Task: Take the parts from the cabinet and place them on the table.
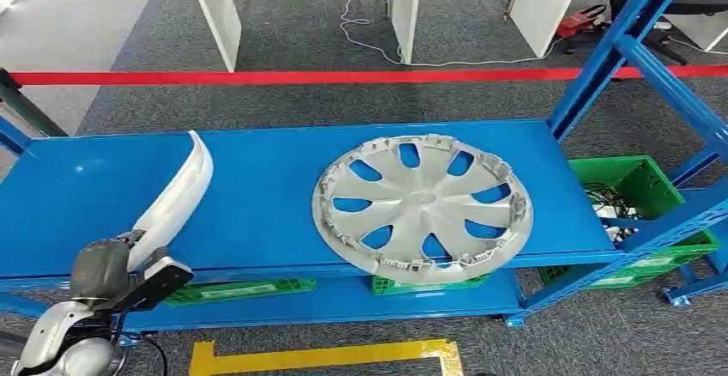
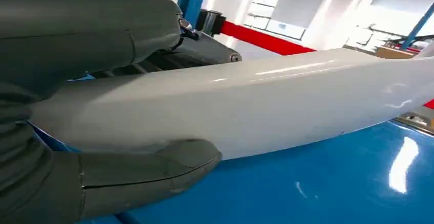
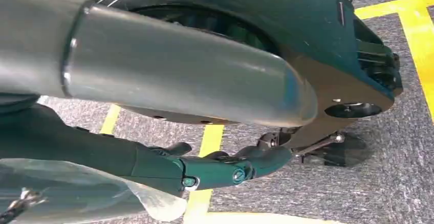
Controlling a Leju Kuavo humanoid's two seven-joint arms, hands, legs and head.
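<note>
left hand (image 1: pixel 116 269) grips near end of long glossy white curved plastic trim (image 1: pixel 176 200); light, stiff, slippery. right hand (image 3: pixel 215 168) hangs, fingers curled, holding nothing.

A red tape barrier (image 1: pixel 343 76) stretches across the grey carpet (image 1: pixel 481 101) behind the shelving. White table legs (image 1: pixel 215 15) stand beyond it, with a white cable (image 1: pixel 369 41) trailing on the floor. Green crates (image 1: pixel 640 187) sit low at the right. Yellow floor tape (image 1: pixel 326 357) marks the carpet in front.
</note>
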